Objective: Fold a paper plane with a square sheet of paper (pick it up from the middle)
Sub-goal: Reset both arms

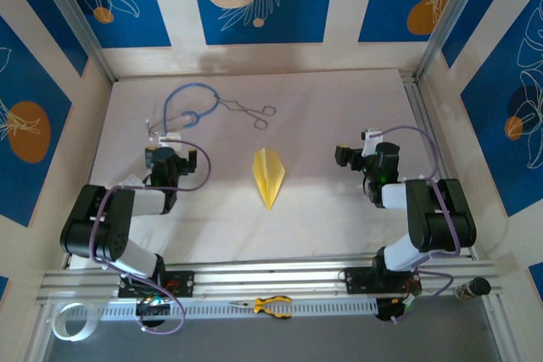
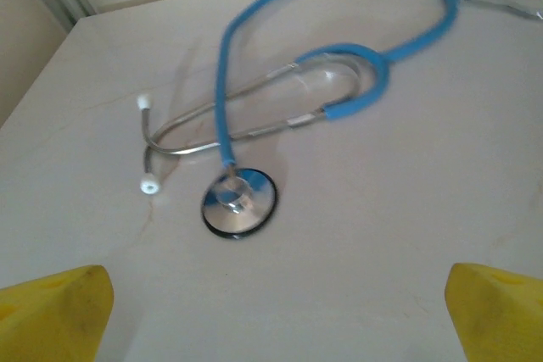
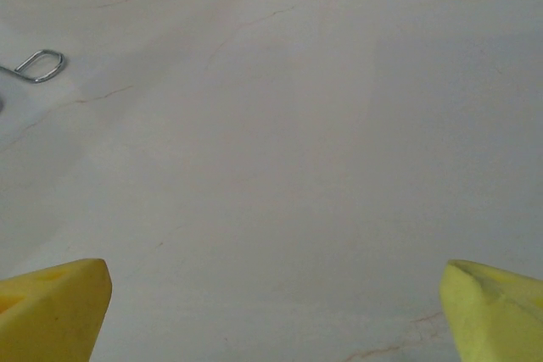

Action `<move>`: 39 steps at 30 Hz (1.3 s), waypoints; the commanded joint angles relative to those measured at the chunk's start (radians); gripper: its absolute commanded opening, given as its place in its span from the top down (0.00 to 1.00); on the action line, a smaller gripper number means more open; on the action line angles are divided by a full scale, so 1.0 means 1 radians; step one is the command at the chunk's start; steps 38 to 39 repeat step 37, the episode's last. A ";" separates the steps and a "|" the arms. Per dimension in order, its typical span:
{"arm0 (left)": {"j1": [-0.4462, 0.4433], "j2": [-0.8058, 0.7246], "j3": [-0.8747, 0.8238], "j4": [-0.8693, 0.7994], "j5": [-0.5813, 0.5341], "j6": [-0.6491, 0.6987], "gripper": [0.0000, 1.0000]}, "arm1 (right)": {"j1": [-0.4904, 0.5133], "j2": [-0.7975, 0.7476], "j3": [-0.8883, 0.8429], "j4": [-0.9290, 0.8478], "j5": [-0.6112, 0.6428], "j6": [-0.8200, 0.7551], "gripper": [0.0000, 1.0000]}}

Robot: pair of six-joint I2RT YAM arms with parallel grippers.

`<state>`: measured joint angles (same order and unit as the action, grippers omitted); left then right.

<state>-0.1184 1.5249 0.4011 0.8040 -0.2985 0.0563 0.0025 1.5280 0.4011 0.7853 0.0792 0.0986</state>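
The paper plane (image 1: 270, 175) lies mid-tabletop (image 1: 339, 226), tip toward the arms, well apart from both hands. The left hand (image 2: 276, 315) and right hand (image 3: 276, 311) hover spread wide, empty. Folding looks finished, though the creases are too small to judge. The next move likely calls only for parking the arms.

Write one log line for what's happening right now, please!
paper plane: folded, lying on table, untouched | left gripper: open, empty | right gripper: open, empty
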 commanded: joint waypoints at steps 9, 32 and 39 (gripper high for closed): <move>0.053 0.040 -0.025 0.131 0.217 -0.019 0.00 | 0.004 -0.006 0.010 0.030 0.031 0.007 0.01; 0.034 0.038 -0.053 0.188 0.080 -0.049 0.00 | 0.004 -0.005 0.012 0.027 0.030 0.006 0.01; 0.035 0.038 -0.053 0.188 0.079 -0.048 0.00 | 0.004 -0.006 0.011 0.029 0.030 0.006 0.01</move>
